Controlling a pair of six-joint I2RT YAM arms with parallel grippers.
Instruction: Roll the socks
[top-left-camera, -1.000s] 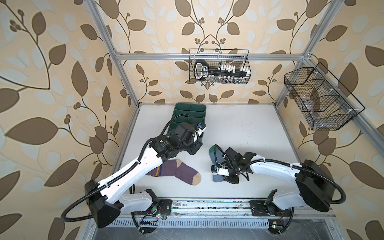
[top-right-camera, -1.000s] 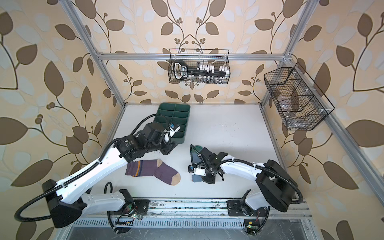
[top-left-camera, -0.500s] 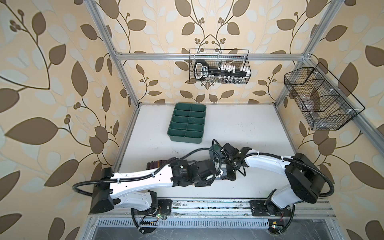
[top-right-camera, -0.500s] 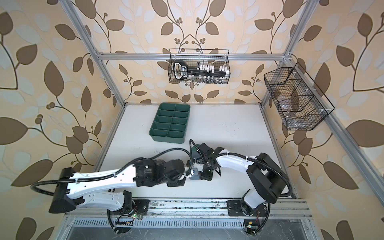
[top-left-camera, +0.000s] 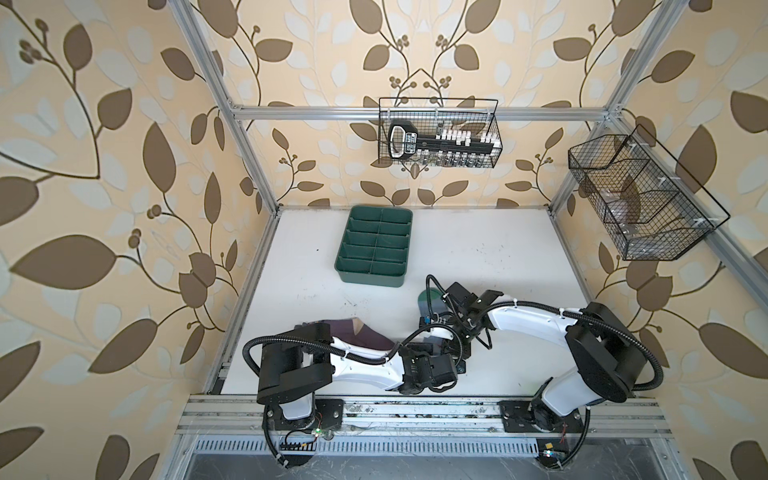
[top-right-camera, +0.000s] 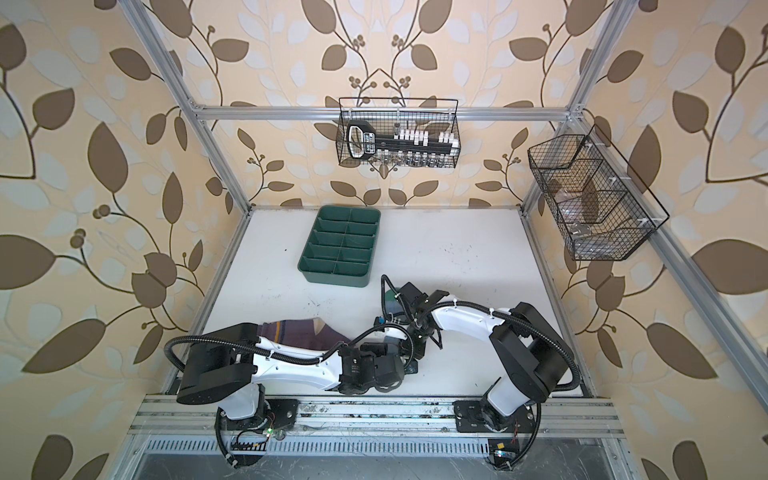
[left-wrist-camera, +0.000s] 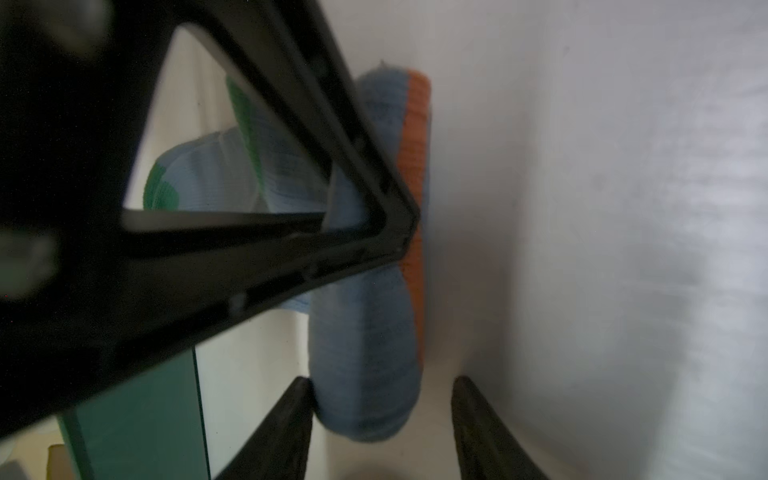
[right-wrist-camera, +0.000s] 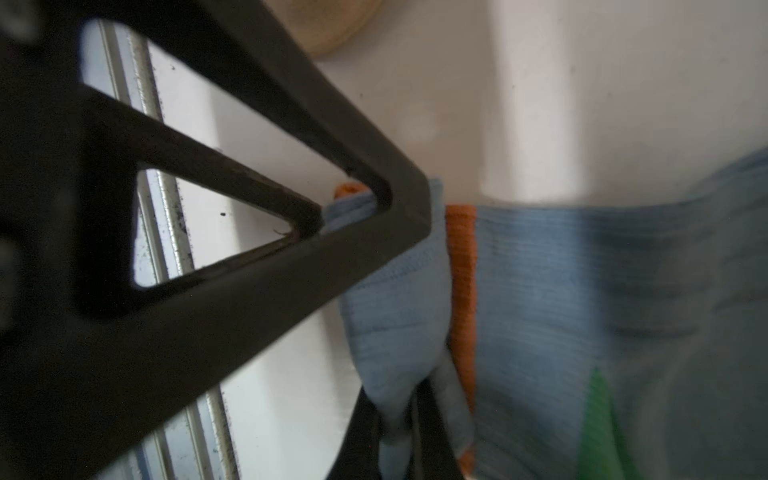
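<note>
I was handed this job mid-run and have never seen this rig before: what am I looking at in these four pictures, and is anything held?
Two white robot arms stand at the near edge of a white table. Two pictures look down from overhead and are almost identical; two come from cameras on the arms' wrists, close up. On the table lie a purple sock, partly under the left arm, a grey-blue sock with an orange cuff, mostly flat but folded up at the cuff end, and a green divided tray, apart from both. The right tool is shut, pinching the grey-blue sock's fabric. The left tool is open, its jaws either side of the fold's end, not closed on it.
</note>
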